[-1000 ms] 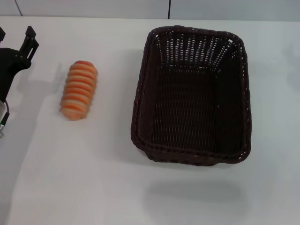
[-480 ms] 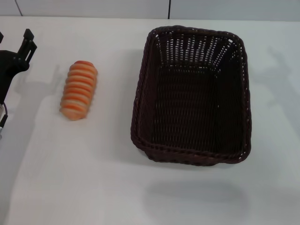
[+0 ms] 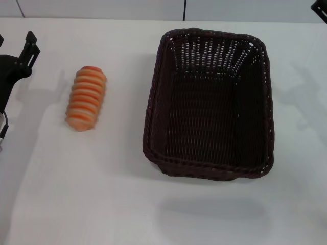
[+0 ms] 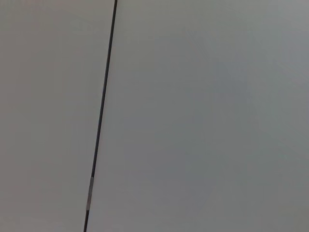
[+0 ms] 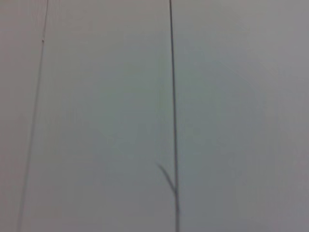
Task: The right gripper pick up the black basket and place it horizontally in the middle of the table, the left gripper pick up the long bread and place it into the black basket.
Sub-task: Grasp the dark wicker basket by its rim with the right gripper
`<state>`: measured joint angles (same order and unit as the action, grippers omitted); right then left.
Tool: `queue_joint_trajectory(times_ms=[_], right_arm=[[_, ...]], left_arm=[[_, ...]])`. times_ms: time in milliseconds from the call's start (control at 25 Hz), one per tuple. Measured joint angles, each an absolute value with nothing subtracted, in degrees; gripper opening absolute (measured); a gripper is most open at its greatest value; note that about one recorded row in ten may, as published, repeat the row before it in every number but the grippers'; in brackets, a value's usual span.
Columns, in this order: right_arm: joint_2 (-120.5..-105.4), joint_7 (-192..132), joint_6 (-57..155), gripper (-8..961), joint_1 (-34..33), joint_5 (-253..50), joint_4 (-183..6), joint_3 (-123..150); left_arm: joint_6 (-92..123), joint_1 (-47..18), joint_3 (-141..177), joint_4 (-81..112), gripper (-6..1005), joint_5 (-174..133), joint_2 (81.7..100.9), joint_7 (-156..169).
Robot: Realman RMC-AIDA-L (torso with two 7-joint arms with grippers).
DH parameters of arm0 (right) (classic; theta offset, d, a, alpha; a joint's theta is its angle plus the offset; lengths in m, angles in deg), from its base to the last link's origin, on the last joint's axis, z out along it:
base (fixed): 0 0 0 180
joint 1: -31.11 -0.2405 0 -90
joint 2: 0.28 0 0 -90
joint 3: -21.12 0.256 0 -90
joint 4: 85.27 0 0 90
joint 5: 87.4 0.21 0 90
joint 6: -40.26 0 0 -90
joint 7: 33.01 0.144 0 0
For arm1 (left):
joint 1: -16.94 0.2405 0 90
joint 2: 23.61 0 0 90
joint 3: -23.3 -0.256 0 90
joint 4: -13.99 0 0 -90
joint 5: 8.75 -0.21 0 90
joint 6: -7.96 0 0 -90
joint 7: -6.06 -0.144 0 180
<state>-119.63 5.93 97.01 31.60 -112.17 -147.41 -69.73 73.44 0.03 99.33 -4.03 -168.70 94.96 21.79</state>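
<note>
Basket placement was the first item to check: the black basket [image 3: 209,102] stood on the table [image 3: 102,204] right of centre, its long axis running away from the robot rather than across the table. Judged against the task wording, it had not yet been set horizontally in the middle, so the first step was probably not done. Its interior was empty, with open weave visible along the far wall and a thick braided rim all round.

Long bread [image 3: 86,98] lay on the bare tabletop to the left of the basket, apart from it, with its length also running roughly away from the robot and tilted slightly. Nothing touched it. Its position left a free strip of table between loaf and basket, which should give the basket room to be turned.

Left gripper [image 3: 18,56] was at the left edge of the head view, beside the bread but well apart from it, and held nothing. One black prong pointed up and away; the other was cut off by the picture edge, but the jaws were open.

Right gripper [image 3: 321,7] showed only as a small dark corner at the upper right edge, beyond the basket's far right corner. Its jaws could not be judged.

Both wrist views showed only plain grey panels crossed by thin dark seams, which suggested that neither camera was aimed at the work.
</note>
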Motion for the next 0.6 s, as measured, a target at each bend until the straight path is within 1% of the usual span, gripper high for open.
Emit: queue_joint_trajectory(times_ms=[200,360,600], right_arm=[[-119.92,-9.55,96.06,840,31.50,-102.75,-145.13,-71.87],[-119.89,-21.43,90.09,839,31.61,-91.44,-146.14,-76.16],[-119.87,-28.38,82.02,839,31.35,-83.72,-148.45,-79.29]], left_arm=[[73.44,0.12,99.33,-4.03,769,-168.70,95.04,21.79],[73.46,0.31,99.32,-4.03,769,-168.70,95.06,21.79],[73.46,0.34,99.32,-4.03,768,-168.71,95.04,21.79]])
